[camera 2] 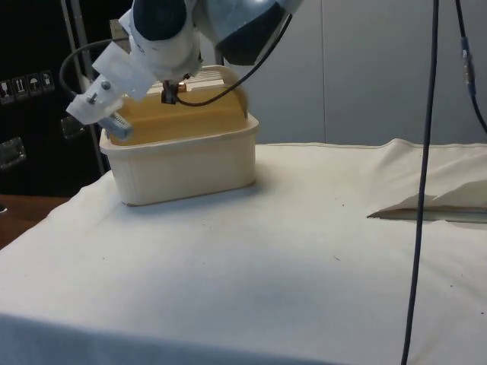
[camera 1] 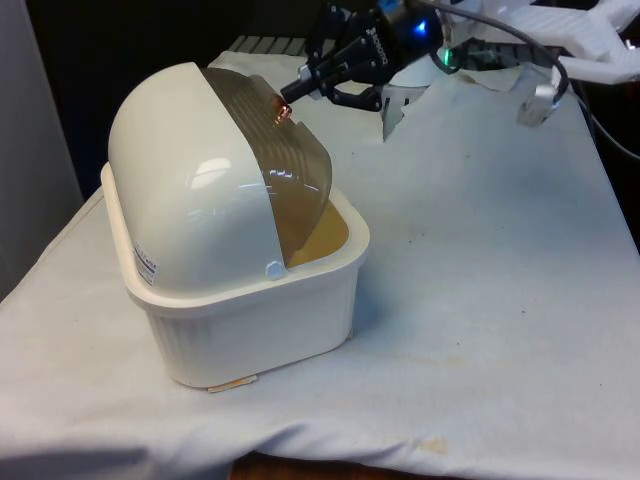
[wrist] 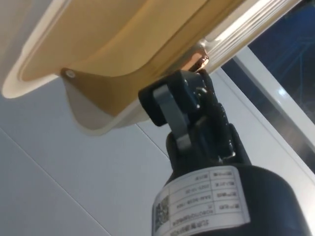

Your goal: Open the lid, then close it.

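A cream bread box stands on the table toward the front view's left, with a white domed side. Its translucent amber roll lid is partly raised, and the tan floor shows under its edge. A small copper knob sits on the lid. My black gripper reaches in from behind the box and has a fingertip just beside that knob. In the side view the gripper hangs over the box at its top. The wrist view has the fingers next to the knob beneath the lid's ribbed edge.
White cloth covers the table, with open room on the front view's right. A raised fold of cloth lies far from the box in the side view. Black cables hang down there. The table's near edge is close below the box.
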